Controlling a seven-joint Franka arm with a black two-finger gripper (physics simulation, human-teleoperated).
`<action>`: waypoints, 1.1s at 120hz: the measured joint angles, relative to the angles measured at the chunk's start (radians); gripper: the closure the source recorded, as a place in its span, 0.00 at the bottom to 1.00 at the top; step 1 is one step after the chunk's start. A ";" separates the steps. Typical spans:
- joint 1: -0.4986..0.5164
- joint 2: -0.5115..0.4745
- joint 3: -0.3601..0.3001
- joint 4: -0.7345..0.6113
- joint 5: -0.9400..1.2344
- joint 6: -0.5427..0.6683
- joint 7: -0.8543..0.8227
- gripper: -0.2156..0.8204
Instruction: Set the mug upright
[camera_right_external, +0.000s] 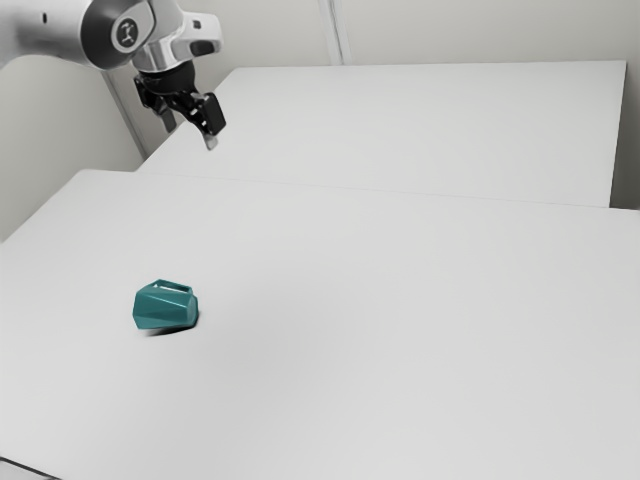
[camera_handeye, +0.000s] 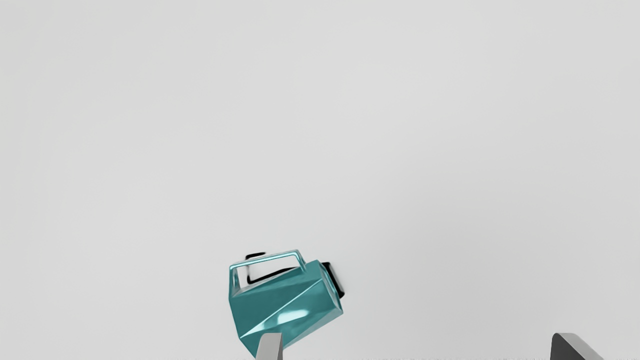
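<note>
We are looking at a plain white table (camera_right_external: 400, 350) spreading out on every side of the mug (camera_right_external: 166, 306), in a room of pale grey walls (camera_right_external: 480, 30). Nearest to us, a thin dark line (camera_right_external: 30, 468) is running across the corner of the exterior view, nearer than the mug and toward that view's left. The mug itself, teal and faceted, is lying on its side on the table, casting a dark shadow just beside it. Its handle (camera_handeye: 265, 258) is sticking out from the side of its body, and its inside is hiding from us, so we cannot tell what it is holding.

Past the mug and well above it, the gripper (camera_right_external: 190, 133) is hanging from the white arm (camera_right_external: 50, 30), which is reaching in from the exterior view's left. Its two fingers are standing wide apart, gripping nothing; in the wrist view one fingertip (camera_handeye: 270, 347) is covering a bit of the mug's body. Farther beyond the mug, a second white surface (camera_right_external: 430, 130) is stretching toward the back wall, where a pale upright strip (camera_right_external: 335, 30) is running. We are counting one mug, one handle, one arm and two white surfaces.
</note>
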 joint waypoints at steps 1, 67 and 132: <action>0.000 0.000 0.000 0.000 0.000 0.000 0.000 0.23; 0.016 -0.144 0.078 -0.252 -0.054 0.098 0.010 0.23; 0.011 -0.351 0.311 -0.644 -0.232 0.265 0.037 0.23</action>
